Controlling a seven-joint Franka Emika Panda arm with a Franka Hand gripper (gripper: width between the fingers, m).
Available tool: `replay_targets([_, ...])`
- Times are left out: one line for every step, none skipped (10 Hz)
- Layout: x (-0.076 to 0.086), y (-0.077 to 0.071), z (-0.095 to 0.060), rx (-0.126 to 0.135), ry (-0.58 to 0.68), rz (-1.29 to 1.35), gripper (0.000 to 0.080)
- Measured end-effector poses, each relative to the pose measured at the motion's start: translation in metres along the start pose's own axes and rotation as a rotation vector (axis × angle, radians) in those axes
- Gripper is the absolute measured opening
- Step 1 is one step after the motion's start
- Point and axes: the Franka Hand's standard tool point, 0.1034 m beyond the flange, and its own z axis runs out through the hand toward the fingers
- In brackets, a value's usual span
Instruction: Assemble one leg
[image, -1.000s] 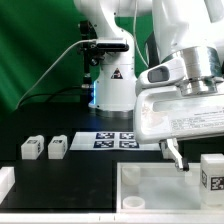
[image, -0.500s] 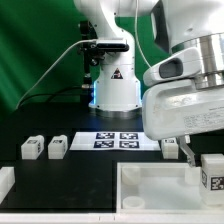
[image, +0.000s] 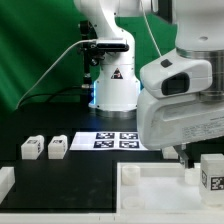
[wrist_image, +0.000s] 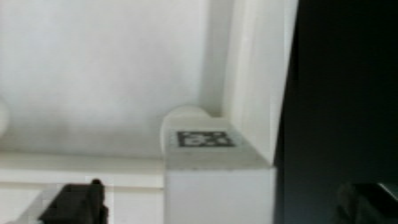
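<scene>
A white leg (image: 212, 172) with a black-and-white tag lies at the exterior view's right, by the rim of the large white tray-like part (image: 150, 187). My gripper (image: 197, 157) hangs just over it, one dark finger (image: 186, 155) showing. In the wrist view the leg (wrist_image: 210, 150) lies between my two dark fingers (wrist_image: 71, 203), with gaps on both sides. The gripper (wrist_image: 222, 205) is open and empty. Two more legs (image: 31, 148) (image: 56, 147) lie side by side on the black table at the exterior view's left.
The marker board (image: 115, 140) lies behind the tray-like part, in front of the robot base (image: 112, 85). A white piece (image: 5, 181) shows at the bottom left edge. The tray's raised rim (wrist_image: 262, 60) runs close beside the leg.
My gripper has moved toward the exterior view's right and lowered over the right-hand leg. The legs and the tray-like part have not moved.
</scene>
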Motion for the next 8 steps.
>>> replay_targets([-0.0002, 0.0005, 0.0039, -0.003, 0.02, 0.002, 0.0649])
replay_targets([-0.0009, 0.0007, 0.0051, -0.003, 0.019, 0.003, 0.0649])
replay_targets([-0.001, 0.001, 0.0055, -0.003, 0.018, 0.003, 0.0493])
replay_targets([-0.001, 0.0011, 0.0057, -0.003, 0.018, 0.003, 0.0493])
replay_targets([-0.001, 0.0011, 0.0058, -0.003, 0.018, 0.003, 0.0358])
replay_targets([-0.0008, 0.0016, 0.0056, -0.002, 0.019, 0.016, 0.0358])
replay_targets([-0.0008, 0.0015, 0.0056, -0.002, 0.019, 0.039, 0.0292])
replay_targets([-0.0007, 0.0017, 0.0056, -0.002, 0.019, 0.039, 0.0292])
